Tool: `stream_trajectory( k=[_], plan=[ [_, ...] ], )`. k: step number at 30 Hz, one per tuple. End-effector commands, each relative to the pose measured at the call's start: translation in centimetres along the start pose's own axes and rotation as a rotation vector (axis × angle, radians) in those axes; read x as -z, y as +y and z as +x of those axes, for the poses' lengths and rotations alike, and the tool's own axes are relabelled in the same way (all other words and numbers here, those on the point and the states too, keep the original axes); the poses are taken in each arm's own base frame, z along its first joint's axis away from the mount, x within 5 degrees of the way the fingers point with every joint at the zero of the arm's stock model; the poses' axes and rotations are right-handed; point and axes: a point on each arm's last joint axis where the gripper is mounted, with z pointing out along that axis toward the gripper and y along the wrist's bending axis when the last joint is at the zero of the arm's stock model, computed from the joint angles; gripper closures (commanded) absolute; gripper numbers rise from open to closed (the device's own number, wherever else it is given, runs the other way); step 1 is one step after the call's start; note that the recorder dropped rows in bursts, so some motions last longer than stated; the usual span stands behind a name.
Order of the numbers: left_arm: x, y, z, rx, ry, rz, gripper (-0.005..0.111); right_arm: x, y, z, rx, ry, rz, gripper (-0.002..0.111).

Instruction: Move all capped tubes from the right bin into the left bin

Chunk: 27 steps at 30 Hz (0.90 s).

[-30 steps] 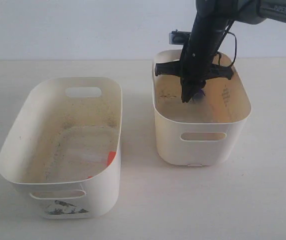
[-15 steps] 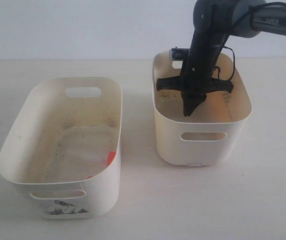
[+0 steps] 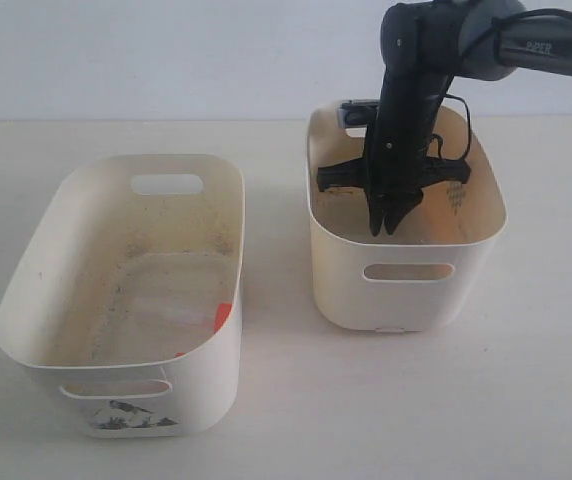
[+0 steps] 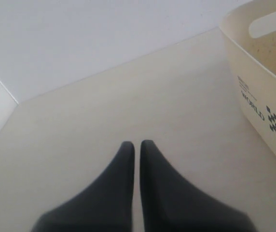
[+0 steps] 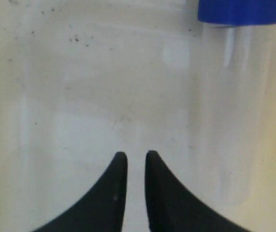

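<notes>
My right gripper (image 3: pixel 384 228) points straight down inside the right bin (image 3: pixel 406 270), its tips low near the floor. In the right wrist view, the right gripper (image 5: pixel 136 155) has its jaws a narrow gap apart, open, with only bare floor between them. A clear capped tube (image 5: pixel 234 111) with a dark blue cap (image 5: pixel 239 12) lies on the bin floor beside the fingers, not touching them. The left bin (image 3: pixel 26 290), with the bird print (image 3: pixel 131 413), holds a clear tube with an orange-red cap (image 3: pixel 223 316). My left gripper (image 4: pixel 137 144) is shut and empty above the table.
The two bins stand apart on a pale table (image 3: pixel 286 420), with a white wall behind. In the left wrist view a cream tub wall (image 4: pixel 254 82) with a handle slot and dark lettering stands off to one side of the fingers; which bin it is I cannot tell.
The right gripper has sunk deeper into the right bin and its jaws have parted slightly. The bluish thing seen at its tips a second ago no longer shows in the exterior view.
</notes>
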Motion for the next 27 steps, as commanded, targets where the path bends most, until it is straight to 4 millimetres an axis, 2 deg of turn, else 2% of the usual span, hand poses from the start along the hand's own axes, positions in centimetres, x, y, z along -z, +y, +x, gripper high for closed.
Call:
stream_trajectory(
  k=[1,3,5,10,17,27],
  plan=[
    [0.0,0.0,-0.2,0.011,-0.01,0.005,0.102,0.0,-1.2,-0.1,0.033,-0.002,0.066,0.063],
    [0.0,0.0,-0.2,0.011,-0.01,0.005,0.102,0.0,-1.2,-0.1,0.034,-0.002,0.07,0.051],
    [0.0,0.0,-0.2,0.011,-0.01,0.005,0.102,0.0,-1.2,-0.1,0.034,-0.002,0.07,0.046],
    [0.0,0.0,-0.2,0.011,-0.01,0.005,0.102,0.3,-1.2,-0.2,0.035,-0.014,0.068,0.045],
    [0.0,0.0,-0.2,0.011,-0.01,0.005,0.102,2.5,-0.9,-1.4,0.038,-0.1,0.059,0.045],
    [0.0,0.0,-0.2,0.011,-0.01,0.005,0.102,1.9,-2.1,-1.4,0.076,-0.097,0.191,0.045]
  ],
)
